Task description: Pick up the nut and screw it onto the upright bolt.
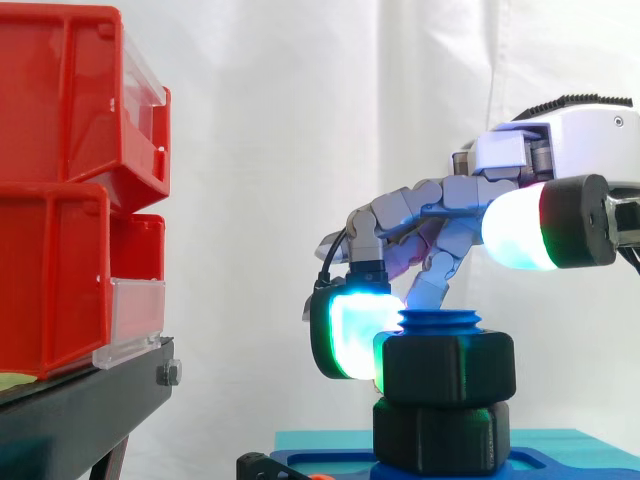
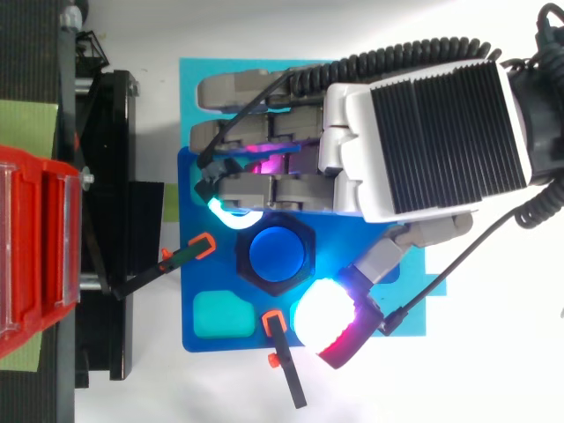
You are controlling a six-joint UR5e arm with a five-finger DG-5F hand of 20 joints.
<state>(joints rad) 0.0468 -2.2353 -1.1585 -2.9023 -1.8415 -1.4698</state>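
Black hexagonal plastic nut (image 1: 450,368) threaded on upright blue bolt (image 1: 440,322), middle of blue base plate (image 2: 188,278). Hand (image 1: 470,190) half-open: cyan fingertip (image 1: 350,335) touching nut's side, thumb raised clear, nothing gripped.

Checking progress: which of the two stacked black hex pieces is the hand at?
The upper nut, at the bolt's tip, level with the hand; the lower hex piece sits on the base.
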